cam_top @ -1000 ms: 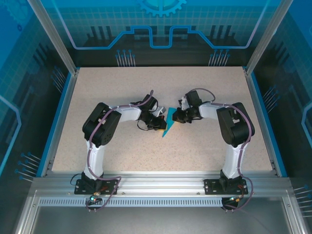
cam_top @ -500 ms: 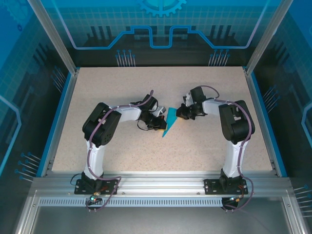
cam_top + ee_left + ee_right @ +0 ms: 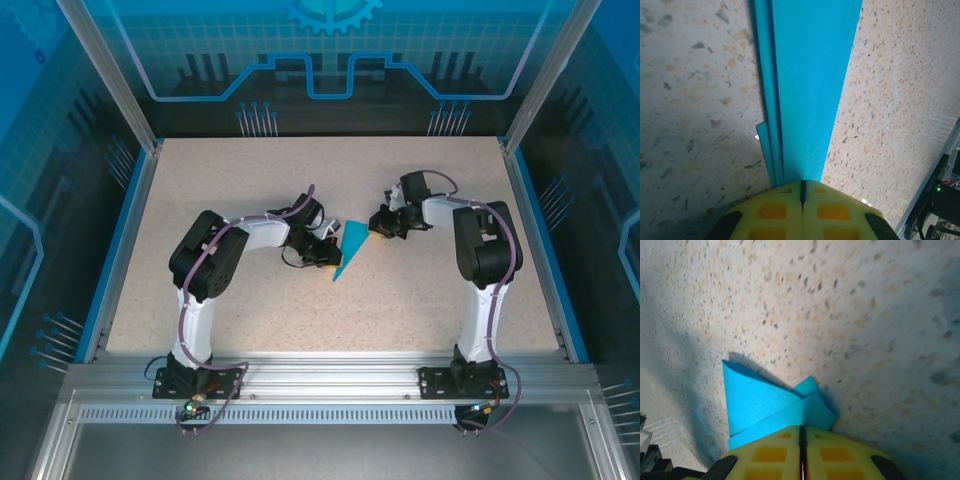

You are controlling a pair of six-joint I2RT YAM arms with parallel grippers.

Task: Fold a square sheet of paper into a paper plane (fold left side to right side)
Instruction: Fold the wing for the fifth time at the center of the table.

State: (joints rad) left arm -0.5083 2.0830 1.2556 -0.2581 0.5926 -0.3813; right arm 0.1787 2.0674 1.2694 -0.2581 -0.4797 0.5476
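The bright-blue paper [image 3: 351, 246] lies mid-table as a narrow pointed wedge, its tip toward the near left. In the left wrist view the paper [image 3: 810, 75] runs flat away from my fingertips, with creased layers along its left edge. My left gripper [image 3: 332, 262] [image 3: 802, 183] is shut, its yellow tips resting on the wedge's narrow end. My right gripper [image 3: 376, 231] [image 3: 801, 429] is slightly open at the wide end, where the paper [image 3: 760, 405] shows slightly lifted, overlapping flaps. Whether either pair of tips pinches a layer is hidden.
Speckled beige tabletop [image 3: 250, 310] surrounds the paper, with blue rails [image 3: 122, 240] along its left and right sides and glass walls behind. An aluminium frame [image 3: 330, 385] carrying both arm bases runs along the near edge.
My right gripper has slid to the right and slightly back, off the wedge's middle to its wide end, uncovering more of the paper. The left gripper and paper tip stayed put.
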